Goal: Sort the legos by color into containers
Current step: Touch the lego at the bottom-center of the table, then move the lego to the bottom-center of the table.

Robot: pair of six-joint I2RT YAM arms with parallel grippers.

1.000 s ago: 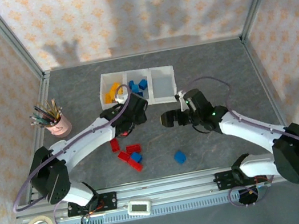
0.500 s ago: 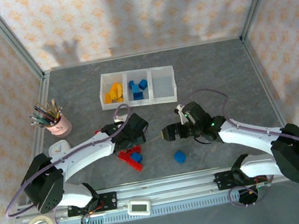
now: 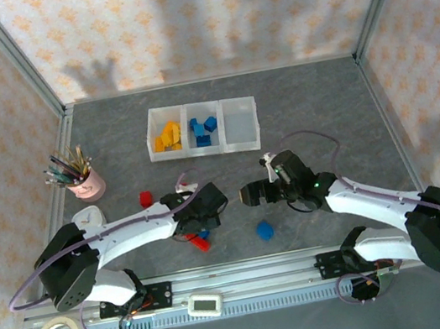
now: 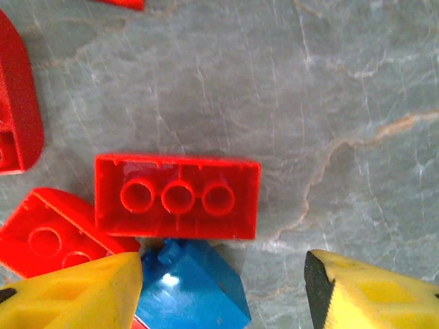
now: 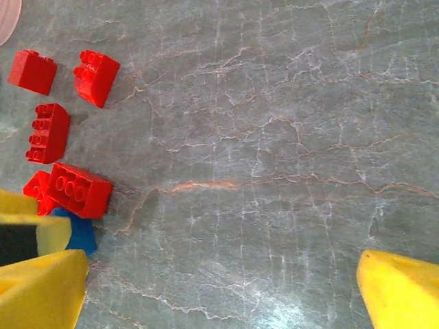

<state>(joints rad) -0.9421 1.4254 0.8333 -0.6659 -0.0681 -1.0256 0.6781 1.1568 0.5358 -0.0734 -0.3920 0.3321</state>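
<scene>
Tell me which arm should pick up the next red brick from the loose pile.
Left. The left gripper hangs open right over the pile, the red oblong brick just ahead of its fingertips. The right gripper is open too, but over bare table beside the pile.

A grey, marble-veined tabletop [image 3: 320,104] sits inside slanting aluminium frame posts [image 3: 18,59]. Pale wallpaper with small orange floral motifs covers the back wall [image 3: 202,14] and both side walls. Soft shadows [image 3: 93,72] fall across the back wall under bright, even light.
</scene>
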